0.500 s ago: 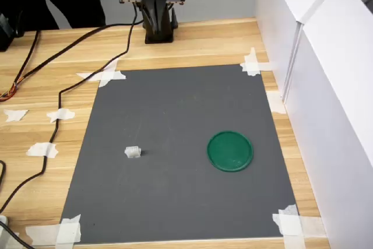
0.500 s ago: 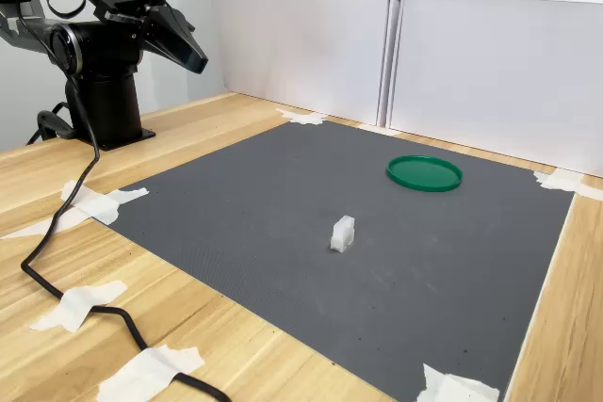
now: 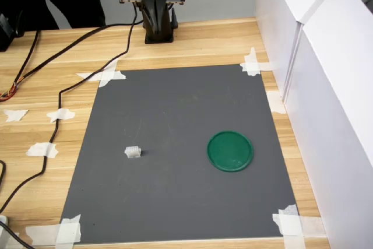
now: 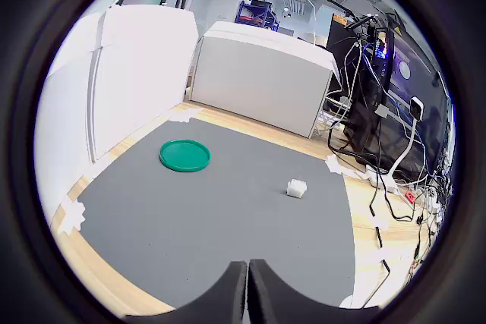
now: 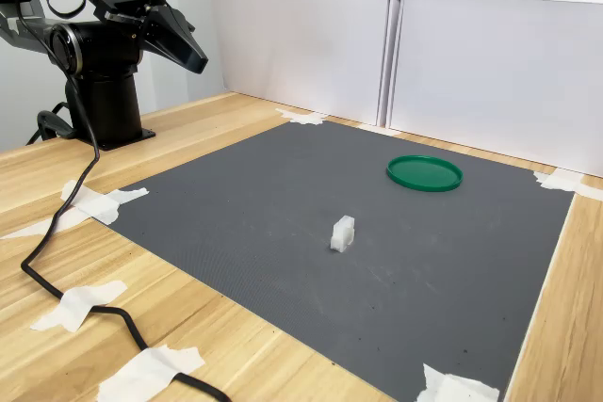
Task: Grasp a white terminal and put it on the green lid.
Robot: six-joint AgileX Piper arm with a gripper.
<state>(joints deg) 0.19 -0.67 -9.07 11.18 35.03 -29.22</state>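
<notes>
The white terminal [image 3: 133, 152] [image 5: 342, 233] [image 4: 296, 188] is a tiny ridged block standing alone on the grey mat. The green lid [image 3: 230, 150] [image 5: 424, 173] [image 4: 184, 155] lies flat on the same mat, well apart from the terminal, nearer the white walls. My gripper [image 5: 193, 57] [image 3: 157, 24] [image 4: 247, 294] hangs high over the wooden table beside the arm's base, far from both. Its black fingers are pressed together with nothing between them.
The grey mat [image 3: 175, 115] is taped to the wooden table at its corners. White panels [image 3: 326, 86] wall off the first exterior view's right side. A black cable [image 3: 64, 86] snakes across the wood beside the mat. The arm's base [image 5: 104, 101] stands beyond the mat's far edge.
</notes>
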